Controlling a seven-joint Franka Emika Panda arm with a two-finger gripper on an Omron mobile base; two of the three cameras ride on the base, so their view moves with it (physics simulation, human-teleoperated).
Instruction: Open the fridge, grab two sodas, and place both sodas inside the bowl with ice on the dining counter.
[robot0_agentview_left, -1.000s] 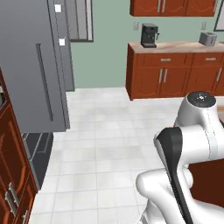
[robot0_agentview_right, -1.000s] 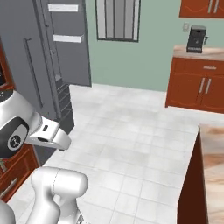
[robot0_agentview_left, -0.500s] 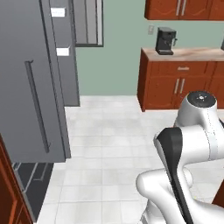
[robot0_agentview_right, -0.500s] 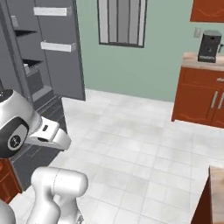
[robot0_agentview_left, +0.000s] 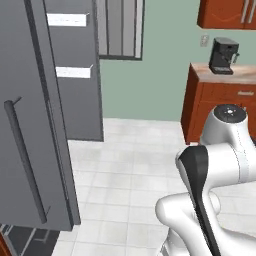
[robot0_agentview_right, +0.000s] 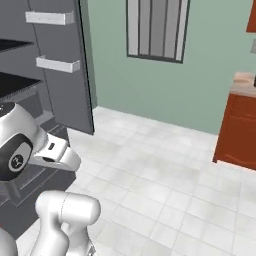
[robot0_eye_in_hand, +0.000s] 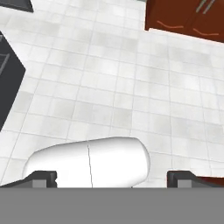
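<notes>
Both base views have swung since the earlier frames, so the fridge (robot0_agentview_left: 35, 125) now fills the left of the frame, one door (robot0_agentview_left: 75, 70) open with two white bins (robot0_agentview_right: 57, 64). One coffee maker (robot0_agentview_left: 222, 56) stands on the bench (robot0_agentview_left: 220, 75) at upper right. The hand (robot0_eye_in_hand: 112, 177) faces white floor tiles (robot0_eye_in_hand: 109, 87), fingertips (robot0_eye_in_hand: 43, 177) spread wide apart, empty.
</notes>
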